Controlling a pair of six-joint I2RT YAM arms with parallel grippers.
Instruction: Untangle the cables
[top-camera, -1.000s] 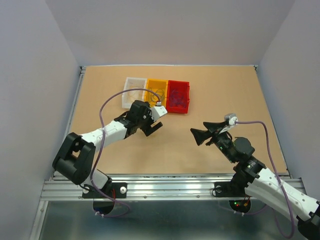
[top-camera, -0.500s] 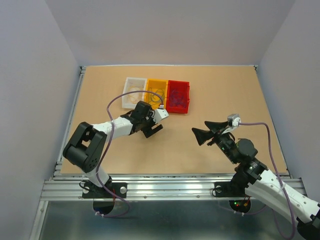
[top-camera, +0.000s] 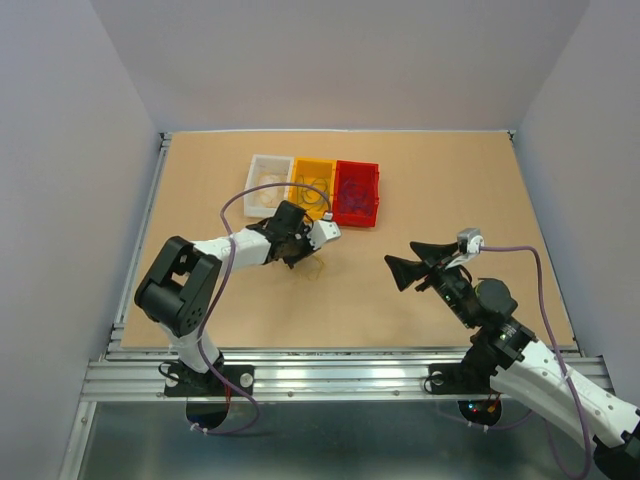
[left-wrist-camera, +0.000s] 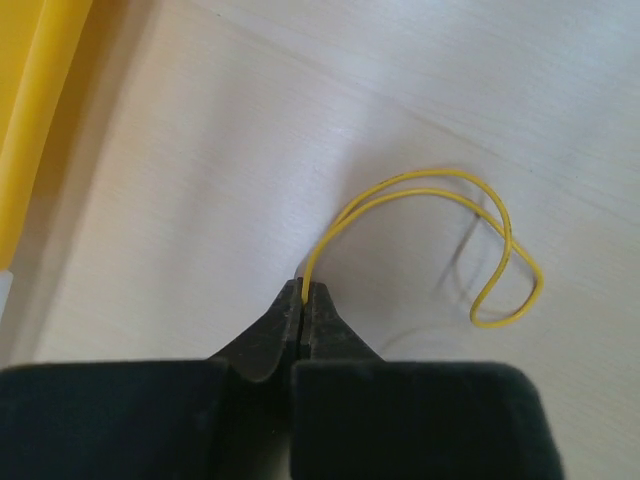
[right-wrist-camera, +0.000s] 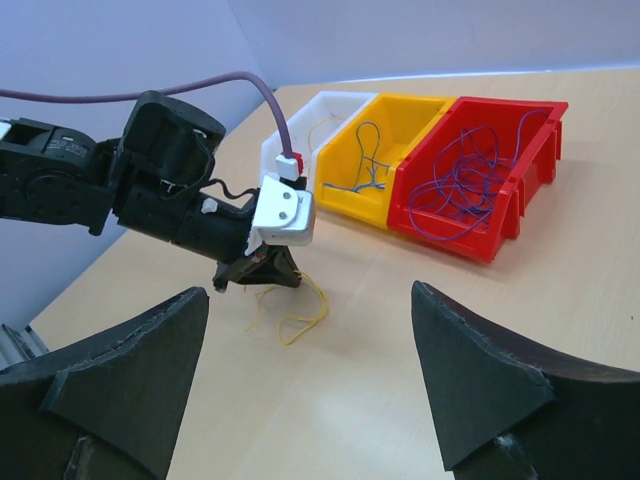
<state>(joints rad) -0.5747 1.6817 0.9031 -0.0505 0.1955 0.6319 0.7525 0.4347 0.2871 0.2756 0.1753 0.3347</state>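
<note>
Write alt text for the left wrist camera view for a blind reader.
The left pincer is shut on a thin yellow cable, which curls in a loop across the pale table to the right. A yellow bin edge shows at far left.

The table (top-camera: 450, 190) bears white bin (right-wrist-camera: 335, 97), yellow bin (right-wrist-camera: 350, 208), red bin (right-wrist-camera: 445, 238) (side by side); yellow cable (left-wrist-camera: 430, 173) lies near.

A cable (left-wrist-camera: 420, 178) lies on the table (top-camera: 440, 180) before the bins (top-camera: 314, 161).

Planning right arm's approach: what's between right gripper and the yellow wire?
Bare table only, from right gripper to the yellow wire pinched by left gripper; clearest in right wrist view.
</note>
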